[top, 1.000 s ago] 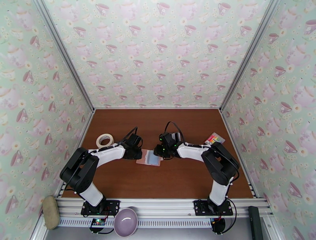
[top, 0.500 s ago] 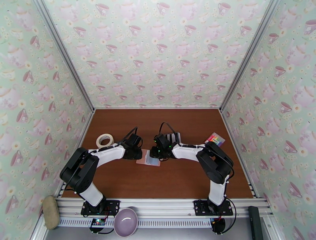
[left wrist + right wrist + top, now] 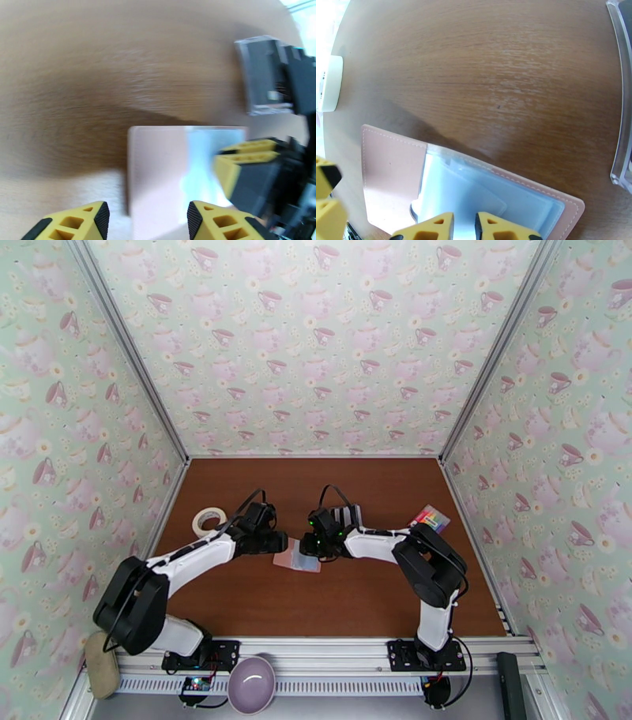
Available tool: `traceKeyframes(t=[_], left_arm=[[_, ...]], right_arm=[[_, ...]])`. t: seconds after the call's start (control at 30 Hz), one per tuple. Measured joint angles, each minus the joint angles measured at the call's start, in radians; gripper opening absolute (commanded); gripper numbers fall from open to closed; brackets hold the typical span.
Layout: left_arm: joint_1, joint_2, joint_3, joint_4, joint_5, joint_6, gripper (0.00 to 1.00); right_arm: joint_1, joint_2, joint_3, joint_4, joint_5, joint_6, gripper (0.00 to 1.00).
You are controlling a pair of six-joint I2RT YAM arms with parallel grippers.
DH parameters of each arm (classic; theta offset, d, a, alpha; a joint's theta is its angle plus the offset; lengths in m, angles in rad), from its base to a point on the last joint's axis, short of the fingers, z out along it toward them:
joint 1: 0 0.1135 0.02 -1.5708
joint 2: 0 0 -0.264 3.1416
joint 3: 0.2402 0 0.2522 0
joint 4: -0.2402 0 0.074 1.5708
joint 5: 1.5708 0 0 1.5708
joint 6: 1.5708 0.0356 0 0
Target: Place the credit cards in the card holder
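Left gripper (image 3: 147, 221) agape (right gripper (image 3: 464, 227) pinched)

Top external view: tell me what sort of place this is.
Likely a robot test cell, not a home: teapot-wallpapered panels on aluminium framing box in a brown table, two arms are bolted to its near rail, and props like a tape roll and pink card holder lie there.

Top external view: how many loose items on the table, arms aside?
4: white tape roll at far left, pink card holder at centre, a dark striped item just beyond it to the right, rainbow-striped rectangle at far right. Others may be hidden.
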Motion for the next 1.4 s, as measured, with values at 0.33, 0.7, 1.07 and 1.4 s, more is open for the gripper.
traceKeyframes(t=[0.33,0.7,1.07,1.4], left_arm=[[-0.045,-0.034,-0.063,0.064,0.090,-0.027,0.53],[-0.060,-0.034,-0.193,0.138,0.085,-0.034,0.73],[-0.065,-0.032,-0.224,0.239,0.082,-0.034,0.73],[-0.072,-0.005,-0.266,0.311,0.079,-0.027,0.78]], right_arm=[[0.000,0.000,-0.009,0.020,-0.001,0.009,0.23],[0.000,0.000,-0.009,0.023,-0.004,0.014,0.23],[0.000,0.000,-0.011,0.039,-0.035,0.036,0.23],[0.000,0.000,-0.011,0.061,-0.066,0.059,0.23]])
